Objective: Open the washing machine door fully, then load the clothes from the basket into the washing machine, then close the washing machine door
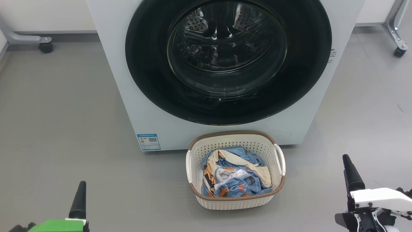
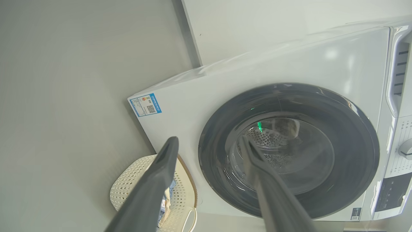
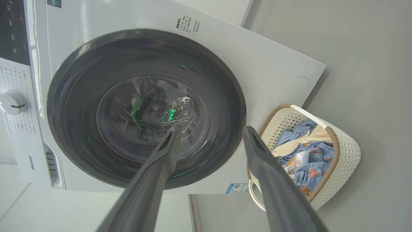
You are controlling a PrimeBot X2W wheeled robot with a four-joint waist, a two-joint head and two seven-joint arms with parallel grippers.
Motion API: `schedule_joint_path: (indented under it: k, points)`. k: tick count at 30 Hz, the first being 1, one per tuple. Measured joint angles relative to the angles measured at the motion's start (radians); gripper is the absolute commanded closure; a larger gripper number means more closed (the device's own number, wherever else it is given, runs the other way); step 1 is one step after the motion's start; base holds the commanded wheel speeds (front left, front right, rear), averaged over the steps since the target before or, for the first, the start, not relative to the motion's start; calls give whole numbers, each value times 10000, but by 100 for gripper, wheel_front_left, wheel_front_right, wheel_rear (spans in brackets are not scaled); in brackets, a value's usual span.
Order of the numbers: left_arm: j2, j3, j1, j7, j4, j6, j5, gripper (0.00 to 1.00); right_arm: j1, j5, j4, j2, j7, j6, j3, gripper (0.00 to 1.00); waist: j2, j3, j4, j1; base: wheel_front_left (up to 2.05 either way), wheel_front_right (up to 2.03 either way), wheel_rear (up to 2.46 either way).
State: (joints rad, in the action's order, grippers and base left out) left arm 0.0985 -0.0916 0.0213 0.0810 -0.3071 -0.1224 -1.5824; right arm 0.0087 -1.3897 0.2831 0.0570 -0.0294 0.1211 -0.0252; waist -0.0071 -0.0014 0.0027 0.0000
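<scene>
Dark grey and spread wide, the left gripper [image 2: 209,139] has its jaws fully apart with nothing between them, and it's the same deal with the right gripper [image 3: 211,128]: gaping and empty. Both hang low over the grey floor [image 1: 58,129], one at each bottom corner of the head view, well clear of everything. Between them sits the basket [image 1: 236,202], on the floor just in front of the washing machine [image 1: 112,64], with the clothes [image 1: 235,180] bunched up inside, blue stuff with cream bits on top. Right above the basket is the washing machine door [image 1: 148,80], shut flush against the white front, steel drum visible through the glass. A blue sticker [image 1: 148,141] sits at the machine's lower left corner.
</scene>
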Motion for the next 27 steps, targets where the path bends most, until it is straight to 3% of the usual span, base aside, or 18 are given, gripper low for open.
schedule_joint_path:
  k: [27]
  points:
    - [219,303,4,625,272,0,4982,0,-171,5298,-637,311,-800,2,1020,0,0,-15,64,0,0,0,0]
